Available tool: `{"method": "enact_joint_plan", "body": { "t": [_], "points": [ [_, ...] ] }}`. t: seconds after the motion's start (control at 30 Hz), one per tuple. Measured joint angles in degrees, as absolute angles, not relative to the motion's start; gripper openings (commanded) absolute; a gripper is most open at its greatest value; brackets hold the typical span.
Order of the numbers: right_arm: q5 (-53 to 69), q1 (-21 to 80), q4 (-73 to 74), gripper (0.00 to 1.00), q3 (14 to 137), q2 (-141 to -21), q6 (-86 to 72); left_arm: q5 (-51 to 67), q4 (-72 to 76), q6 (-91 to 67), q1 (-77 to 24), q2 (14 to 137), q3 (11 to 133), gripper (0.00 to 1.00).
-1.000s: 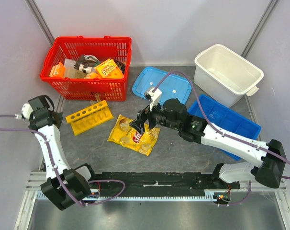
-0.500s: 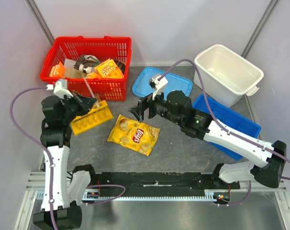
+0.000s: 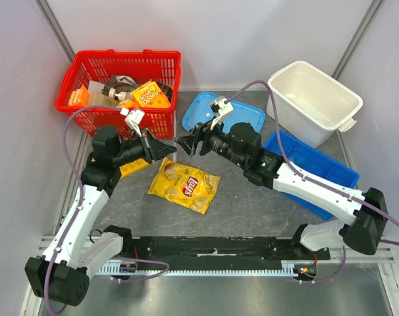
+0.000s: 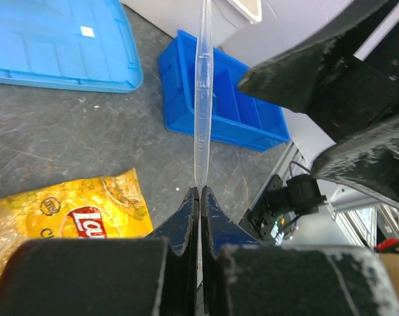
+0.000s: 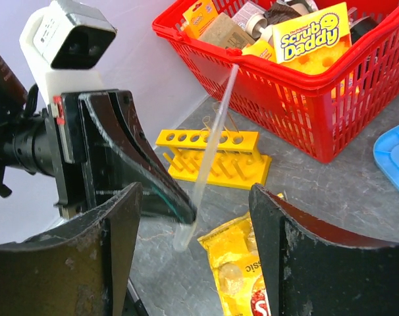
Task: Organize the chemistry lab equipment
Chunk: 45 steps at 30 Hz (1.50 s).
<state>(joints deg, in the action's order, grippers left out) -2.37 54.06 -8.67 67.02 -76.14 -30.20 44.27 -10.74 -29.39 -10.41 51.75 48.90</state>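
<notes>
Top external view: the left end effector [image 3: 167,150] pinches a clear pipette [image 5: 212,148] near 1 end, aloft over the grey surface [image 3: 252,204] beside the chip bag [image 3: 184,185]. The right end effector [image 3: 189,141] is spread, its 2 fingers [image 5: 114,227] pointing at the pipette without touching.

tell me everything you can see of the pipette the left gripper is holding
The pipette is a long, thin, straight tube of clear, slightly milky plastic, with faint markings along its stem and no liquid showing in it. The left gripper is shut on it near one end. The rest sticks out free, slanting in the air above the grey table. The right gripper has its open fingers pointed at the tube without touching it. Nothing else touches it.
</notes>
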Motion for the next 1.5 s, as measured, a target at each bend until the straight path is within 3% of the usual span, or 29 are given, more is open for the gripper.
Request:
{"method": "enact_joint_plan", "body": {
  "t": [0.23, 0.3, 0.37, 0.43, 0.47, 0.53, 0.63, 0.7, 0.9, 1.13, 1.3, 1.5],
  "points": [
    [-2.5, 53.4, -10.2, 0.51, 67.0, -80.1, -33.5, 47.1, -6.4, -29.4, -14.1, 54.9, 48.4, 0.02],
    [-3.0, 53.4, -10.3, 0.37, 67.0, -80.7, -34.3, 47.4, -5.7, -29.4, -14.4, 55.5, 48.4, 0.02],
    [-3.4, 53.4, -10.3, 0.14, 67.0, -81.1, -35.0, 47.7, -5.5, -29.4, -14.6, 55.8, 48.4, 0.02],
    [-3.6, 53.4, -10.6, 0.03, 67.0, -81.5, -35.5, 48.3, -5.4, -29.3, -14.7, 55.9, 48.4, 0.02],
    [-3.7, 53.3, -10.7, 0.00, 67.0, -81.6, -36.0, 48.4, -5.3, -29.3, -14.7, 56.0, 48.4, 0.07],
    [-4.0, 53.3, -10.7, 0.00, 67.0, -81.8, -36.2, 48.7, -5.1, -29.3, -14.7, 56.4, 48.4, 0.30],
    [-4.1, 52.3, -10.5, 0.00, 67.0, -82.1, -36.6, 49.3, -5.1, -28.4, -14.7, 57.6, 48.6, 0.57],
    [-4.2, 50.8, -8.9, 0.00, 67.0, -82.1, -36.7, 49.5, -6.1, -27.4, -14.7, 58.4, 49.1, 0.63],
    [-9.6, 41.4, 1.4, 0.01, 64.5, -77.4, -36.3, 47.8, -12.4, -21.4, -14.9, 58.9, 53.3, 0.69],
    [-15.2, 25.6, 11.6, 0.03, 57.7, -69.0, -34.7, 38.2, -16.4, -15.0, -20.3, 57.7, 54.0, 0.69],
    [-16.2, 15.5, 15.3, 0.04, 57.1, -72.6, -32.3, 33.3, -16.3, -13.7, -21.8, 56.7, 50.0, 0.69],
    [-16.3, 12.1, 17.2, 0.09, 56.2, -78.2, -31.8, 30.1, -17.4, -12.6, -22.0, 55.7, 48.3, 0.69]
  ]
}}
